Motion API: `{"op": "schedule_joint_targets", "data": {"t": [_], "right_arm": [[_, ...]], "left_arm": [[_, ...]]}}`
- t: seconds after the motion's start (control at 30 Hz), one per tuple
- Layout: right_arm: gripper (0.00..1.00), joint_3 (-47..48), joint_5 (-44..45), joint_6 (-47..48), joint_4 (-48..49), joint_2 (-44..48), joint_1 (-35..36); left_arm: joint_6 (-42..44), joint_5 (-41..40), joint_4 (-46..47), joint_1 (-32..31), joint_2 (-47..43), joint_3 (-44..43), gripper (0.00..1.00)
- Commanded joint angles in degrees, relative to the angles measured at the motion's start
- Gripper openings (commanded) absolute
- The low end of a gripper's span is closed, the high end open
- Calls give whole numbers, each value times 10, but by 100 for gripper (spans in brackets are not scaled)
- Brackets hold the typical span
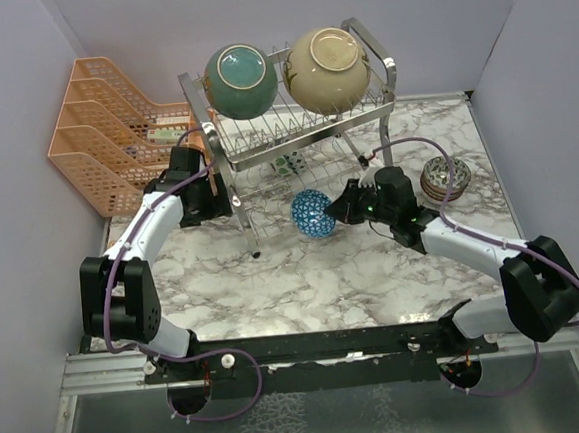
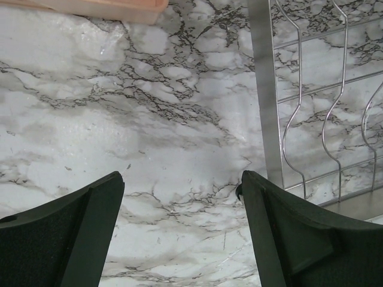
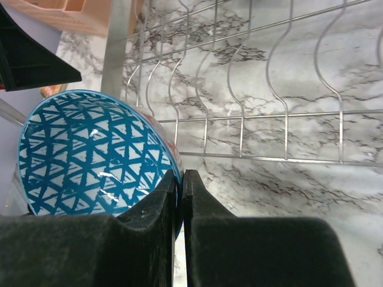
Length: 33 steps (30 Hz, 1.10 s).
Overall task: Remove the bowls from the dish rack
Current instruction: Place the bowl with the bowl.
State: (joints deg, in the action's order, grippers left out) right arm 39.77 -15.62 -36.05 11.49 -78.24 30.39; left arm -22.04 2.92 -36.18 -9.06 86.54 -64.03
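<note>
Right jaws grip the blue bowl [image 3: 90,155] beside the dish rack [image 3: 119,42]; left jaws gape empty.

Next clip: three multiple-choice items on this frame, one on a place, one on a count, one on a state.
1. Where is the stack of small bowls? A on the top tier; B on the table, right of the dish rack; C at the table's near-left corner.
2. How many large bowls sit on the top tier? A one; B two; C four.
3. The right gripper is: A open; B shut on nothing; C shut on the blue patterned bowl.
Key: 1 B, it stands on marble beside the rack. 2 B, teal bowl and cream bowl. 3 C, fingers pinch its rim.
</note>
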Motion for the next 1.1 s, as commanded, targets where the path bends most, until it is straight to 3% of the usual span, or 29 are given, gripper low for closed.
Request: {"op": "schedule_joint_targets", "data": {"t": [0.0,0.3,0.87,1.07], "right_arm": [[2,-4,40,28,-12,36,1],[2,-8,40,32,-14,43,-2],[2,-5,86,73,-73,128,-15],[2,3,65,99,-116,151,-95]], "left_arm": [[11,-28,-15,4,-4,-9,82],[23,-107,-64,2,68,-86,82],[56,-111,-71,4,64,-12,82],[31,-74,-37,7,58,21,81]]}}
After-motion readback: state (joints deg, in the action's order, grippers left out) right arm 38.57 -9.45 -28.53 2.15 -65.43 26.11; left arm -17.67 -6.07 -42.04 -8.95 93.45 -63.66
